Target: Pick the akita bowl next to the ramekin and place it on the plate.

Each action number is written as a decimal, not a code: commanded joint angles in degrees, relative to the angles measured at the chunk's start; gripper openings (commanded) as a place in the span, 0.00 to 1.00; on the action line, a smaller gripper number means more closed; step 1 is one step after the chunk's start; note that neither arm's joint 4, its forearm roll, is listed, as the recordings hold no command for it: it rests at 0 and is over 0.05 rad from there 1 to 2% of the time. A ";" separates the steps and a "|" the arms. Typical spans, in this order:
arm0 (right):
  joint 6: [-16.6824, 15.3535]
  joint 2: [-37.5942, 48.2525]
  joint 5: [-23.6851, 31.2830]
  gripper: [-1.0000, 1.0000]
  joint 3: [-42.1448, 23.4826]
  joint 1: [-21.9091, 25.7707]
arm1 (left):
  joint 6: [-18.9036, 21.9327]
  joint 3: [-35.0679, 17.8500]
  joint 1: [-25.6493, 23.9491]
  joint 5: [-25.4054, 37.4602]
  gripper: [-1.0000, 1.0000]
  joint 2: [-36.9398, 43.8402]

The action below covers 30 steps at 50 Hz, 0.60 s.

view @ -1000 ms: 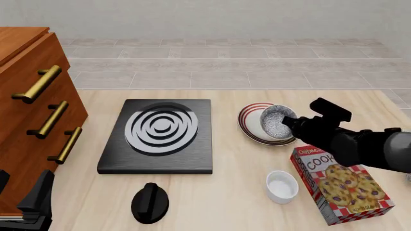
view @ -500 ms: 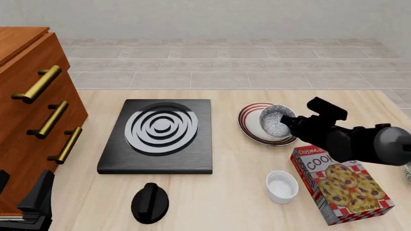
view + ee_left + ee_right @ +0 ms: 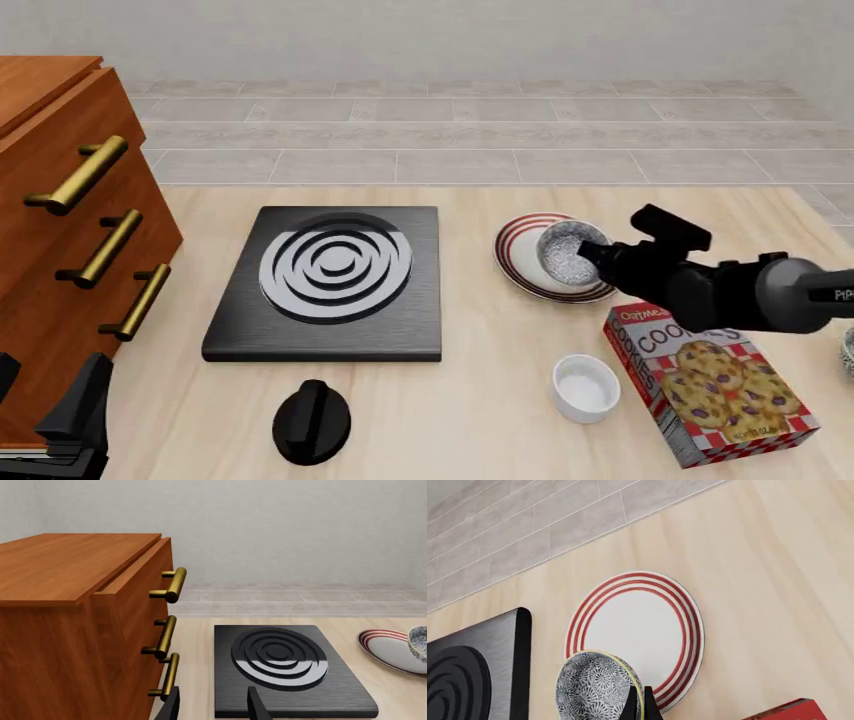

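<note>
My right claw (image 3: 597, 255) pinches the akita bowl (image 3: 569, 253) by its rim, tilted on edge over the striped plate (image 3: 523, 265). The ramekin (image 3: 586, 387) sits on the surface beside the cookie box (image 3: 707, 385). My left claw (image 3: 212, 705) idles with fingers spread near the stove burner (image 3: 283, 665).

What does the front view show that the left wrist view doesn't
Only the front view shows the right gripper pinching the akita bowl's rim, the ramekin, the cookie box and a black knob. Only the left wrist view shows the left gripper open. Both share the stove burner, the plate, and the akita bowl, which is cut off at the wrist view's edge.
</note>
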 commanded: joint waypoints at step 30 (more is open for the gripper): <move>0.47 5.38 -2.30 0.00 -3.38 -0.93 | 0.00 0.00 0.00 0.00 1.00 0.00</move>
